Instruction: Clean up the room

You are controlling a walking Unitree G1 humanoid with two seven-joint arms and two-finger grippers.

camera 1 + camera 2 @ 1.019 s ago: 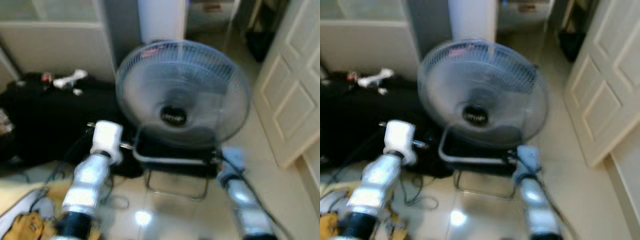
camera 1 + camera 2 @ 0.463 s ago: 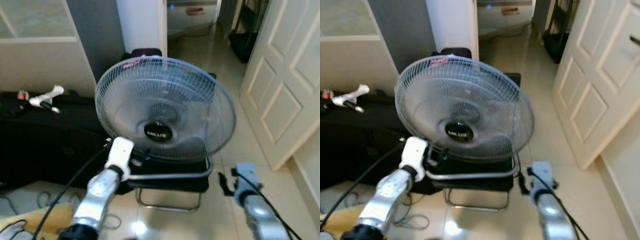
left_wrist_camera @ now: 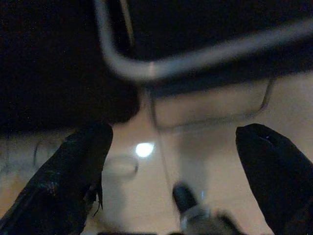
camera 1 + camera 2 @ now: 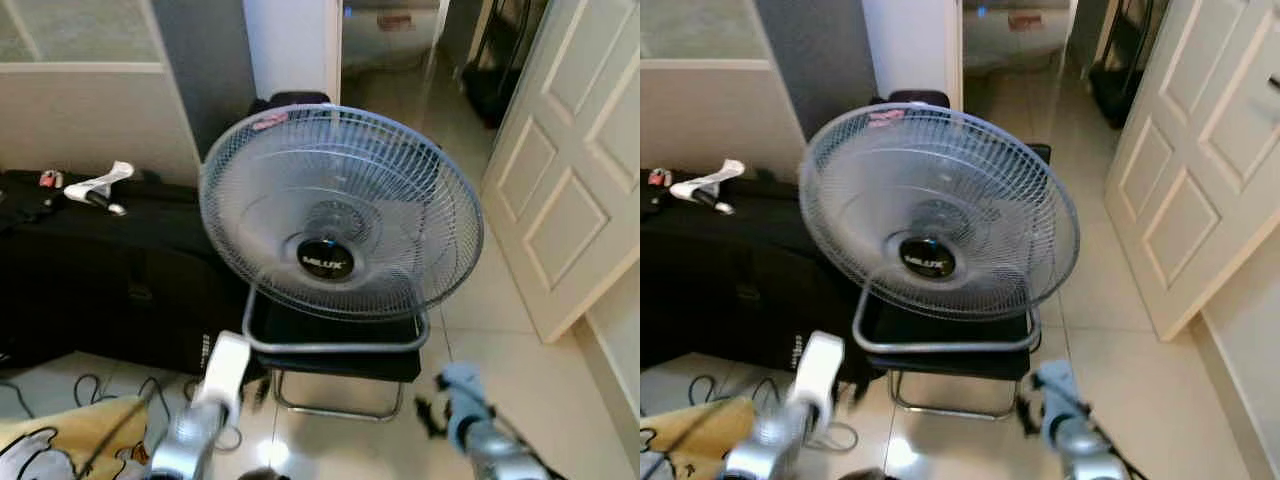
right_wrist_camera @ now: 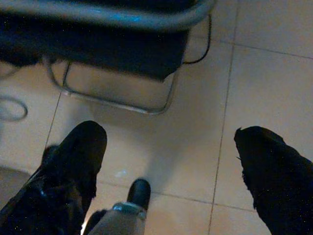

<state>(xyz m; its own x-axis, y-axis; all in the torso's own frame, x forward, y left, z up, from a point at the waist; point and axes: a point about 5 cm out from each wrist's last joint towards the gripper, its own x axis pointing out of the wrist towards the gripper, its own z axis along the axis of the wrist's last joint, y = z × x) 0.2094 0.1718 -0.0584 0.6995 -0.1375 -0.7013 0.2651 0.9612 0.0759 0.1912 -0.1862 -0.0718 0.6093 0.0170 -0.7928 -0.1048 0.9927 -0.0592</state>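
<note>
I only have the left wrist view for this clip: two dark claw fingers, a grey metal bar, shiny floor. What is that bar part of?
Observer: It is the stand of a large fan that rests on a black chair, seen from the head camera.
Reviewer: Is the left claw touching the chair?
Observer: No. The left claw is open and hangs in front of the chair, short of the stand.
Reviewer: And the other arm?
Observer: The right claw is open too, over bare floor tiles near the chair's right front corner.
Reviewer: Anything else to tidy?
Observer: A yellow cloth lies on the floor at the robot's left, beside a black case.
</note>
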